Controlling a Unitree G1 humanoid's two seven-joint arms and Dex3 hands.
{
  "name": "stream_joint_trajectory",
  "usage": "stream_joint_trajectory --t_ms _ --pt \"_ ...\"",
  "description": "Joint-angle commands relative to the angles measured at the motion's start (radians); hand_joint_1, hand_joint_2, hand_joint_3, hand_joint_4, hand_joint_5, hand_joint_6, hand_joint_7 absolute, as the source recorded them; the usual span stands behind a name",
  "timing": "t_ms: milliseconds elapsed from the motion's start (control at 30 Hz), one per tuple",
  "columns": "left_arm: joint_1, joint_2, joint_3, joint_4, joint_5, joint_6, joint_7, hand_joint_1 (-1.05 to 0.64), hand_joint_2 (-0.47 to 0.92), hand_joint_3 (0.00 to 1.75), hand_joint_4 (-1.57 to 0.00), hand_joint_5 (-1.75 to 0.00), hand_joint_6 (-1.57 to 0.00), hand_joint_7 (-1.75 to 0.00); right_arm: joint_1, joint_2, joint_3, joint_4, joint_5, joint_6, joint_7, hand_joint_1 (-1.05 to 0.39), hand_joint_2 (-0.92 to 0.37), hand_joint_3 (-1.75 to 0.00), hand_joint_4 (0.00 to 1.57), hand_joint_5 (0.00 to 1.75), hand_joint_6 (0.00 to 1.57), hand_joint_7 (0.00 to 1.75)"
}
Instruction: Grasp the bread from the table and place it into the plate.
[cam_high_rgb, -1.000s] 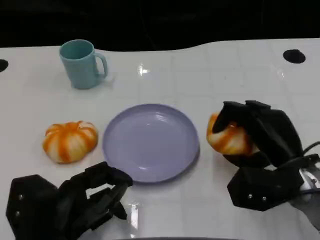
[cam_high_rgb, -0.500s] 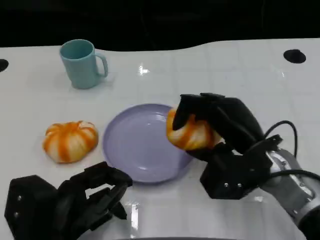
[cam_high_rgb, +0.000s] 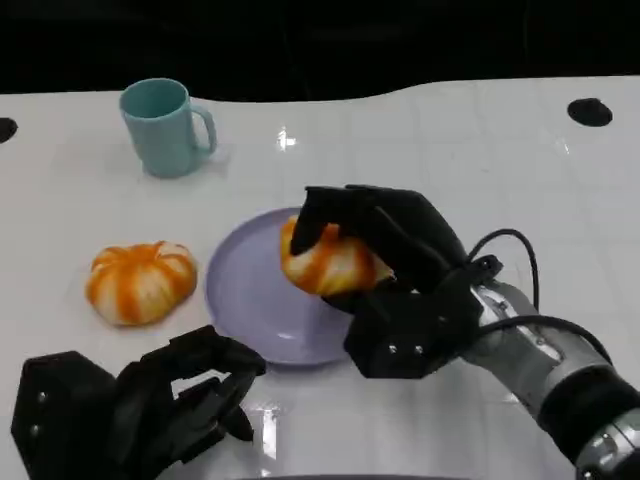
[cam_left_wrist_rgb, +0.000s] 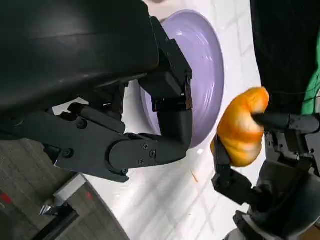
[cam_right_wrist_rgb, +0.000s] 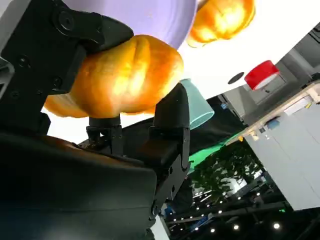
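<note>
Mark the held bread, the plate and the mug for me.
held bread (cam_high_rgb: 325, 262), head view, on its striped top between the right hand's fingers.
plate (cam_high_rgb: 245, 290), head view, on its bare left inner surface.
mug (cam_high_rgb: 160, 130), head view, on its outer wall.

The right hand, gripping an orange-and-white striped bread roll, has travelled from the table on the far side of the lilac plate from the second roll, across the plate's rim, and is now above the plate's middle. A second ago hand and roll were off the plate entirely; half a second ago they were over its near edge. The silver right forearm has followed, reaching further in toward the plate.
</note>
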Motion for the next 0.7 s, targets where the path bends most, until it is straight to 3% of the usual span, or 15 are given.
stream_joint_trajectory --t_ms 33,100,200,300,467,700 --pt "0.014 0.012 0.001 -0.013 0.007 -0.003 0.007 -0.43 0.92 0.44 -0.61 -1.75 -0.65 -1.27 -0.036 -0.015 0.029 0.017 -0.015 0.041 0.064 -0.22 -0.64 -0.60 0.57 1.10 0.77 0.43" --pt "0.014 0.010 0.001 -0.012 0.004 -0.001 0.007 -0.43 0.91 0.44 -0.61 -1.75 -0.65 -1.27 -0.036 -0.033 0.049 -0.003 -0.028 0.068 0.122 -0.33 -0.83 -0.31 0.34 0.66 0.60 0.16" --pt "0.014 0.009 0.002 -0.009 -0.001 -0.003 0.004 -0.43 0.91 0.44 -0.61 -1.75 -0.66 -1.26 -0.021 -0.053 0.062 -0.047 -0.027 0.103 0.194 -0.48 -0.91 -0.18 0.11 0.44 0.41 0.02" --pt "0.016 0.010 -0.001 -0.015 0.004 -0.001 0.007 -0.43 0.91 0.44 -0.60 -1.75 -0.66 -1.25 0.006 -0.070 0.065 -0.111 -0.017 0.148 0.268 -0.60 -0.92 -0.21 0.01 0.31 0.28 0.00" --pt "0.018 0.008 -0.002 -0.023 0.006 0.002 0.011 -0.44 0.91 0.43 -0.60 -1.74 -0.67 -1.26 0.069 -0.103 0.055 -0.236 0.011 0.188 0.354 -0.67 -0.92 -0.24 0.00 0.25 0.27 0.01" --pt "0.018 0.011 -0.002 -0.022 0.006 -0.004 0.006 -0.44 0.92 0.44 -0.58 -1.74 -0.65 -1.25 0.184 -0.163 0.021 -0.417 0.073 0.186 0.429 -0.64 -0.92 -0.23 0.05 0.34 0.30 0.02"
